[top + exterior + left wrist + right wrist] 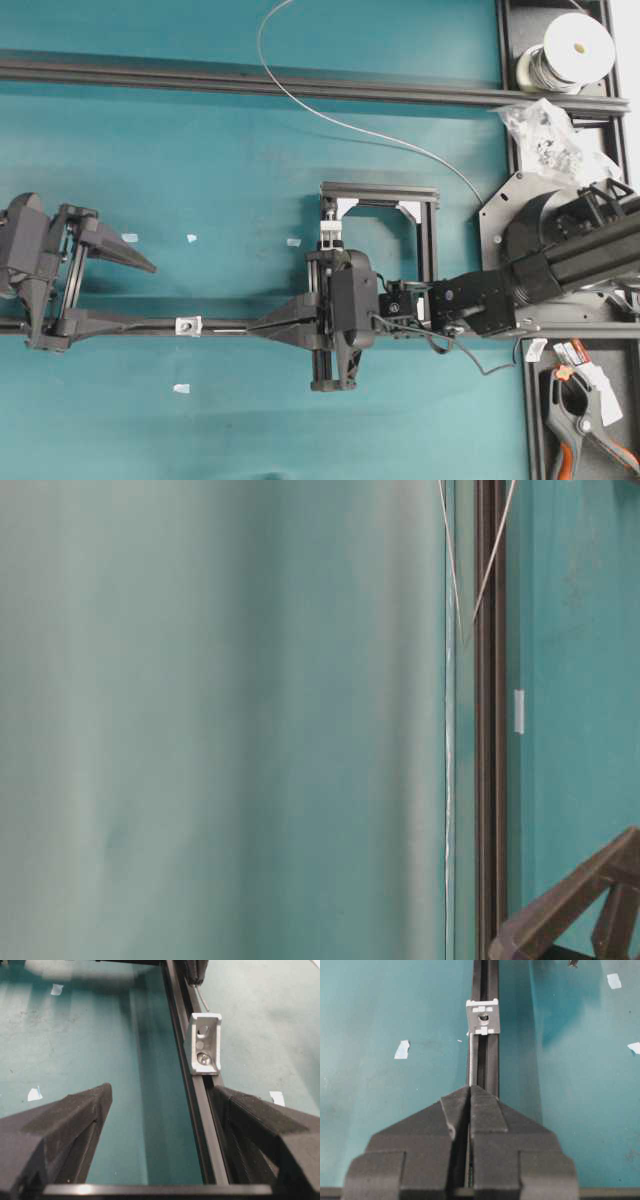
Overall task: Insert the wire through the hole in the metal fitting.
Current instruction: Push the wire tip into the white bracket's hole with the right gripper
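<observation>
Listing from nine o'clock across to three o'clock in the overhead view.

Item one: my left gripper [112,285], at nine o'clock, released, its fingers [125,252] spread wide with nothing between them. One finger lies along the dark rail [225,325], the other points out over the teal table [200,150]. In the left wrist view the two black fingers [55,1130] flank the rail [200,1105], apart from everything.

Item two: the metal fitting [187,325], small and silver, seated on the rail between my two grippers, nearer the left. The left wrist view shows it [204,1045] as a pale angle piece with round holes, at twelve o'clock from my fingers.

Item three: scraps of white tape [130,238], scattered on the table either side of the rail.

Item four: my right gripper [262,322], near centre, clenched on the wire [470,1062]. The right wrist view shows a short straight end of it leaving my pressed-together fingertips [455,1107] toward twelve o'clock, its tip at the lower edge of the fitting [482,1016]; whether it has entered the hole, I cannot tell.

Item five: the white clamp block [331,238], just beyond my right wrist at twelve o'clock.

Item six: the wire's long run [330,118], curving from the top edge toward three o'clock.

Item seven: a wire spool [572,50] at one o'clock.
</observation>
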Motion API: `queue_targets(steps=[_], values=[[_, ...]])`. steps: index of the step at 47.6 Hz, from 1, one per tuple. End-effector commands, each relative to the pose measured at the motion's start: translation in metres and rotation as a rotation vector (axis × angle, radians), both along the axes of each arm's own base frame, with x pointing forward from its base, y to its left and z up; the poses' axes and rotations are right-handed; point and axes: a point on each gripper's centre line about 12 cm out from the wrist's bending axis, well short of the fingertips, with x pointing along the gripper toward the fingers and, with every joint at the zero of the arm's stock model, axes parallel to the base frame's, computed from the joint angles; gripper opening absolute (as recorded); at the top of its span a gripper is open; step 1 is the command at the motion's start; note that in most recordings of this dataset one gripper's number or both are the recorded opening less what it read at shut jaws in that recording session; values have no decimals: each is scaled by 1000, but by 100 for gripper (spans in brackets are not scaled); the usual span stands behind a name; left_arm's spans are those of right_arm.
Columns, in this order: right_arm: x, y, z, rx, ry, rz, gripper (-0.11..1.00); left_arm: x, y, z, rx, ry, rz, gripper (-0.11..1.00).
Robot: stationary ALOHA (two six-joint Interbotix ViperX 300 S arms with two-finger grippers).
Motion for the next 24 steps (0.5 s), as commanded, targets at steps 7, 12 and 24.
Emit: queue_targets(steps=[7,12,24], values=[[6,-2,7,5,-29,-12,-1,5,-2,10,-5,-33,-2,81],[6,-3,7,6,-32,-14,-1,5,-1,9,-5,-30,0,81],[10,-5,7,-1,-34,-22,-1,6,-2,10,-5,-32,-2,81]])
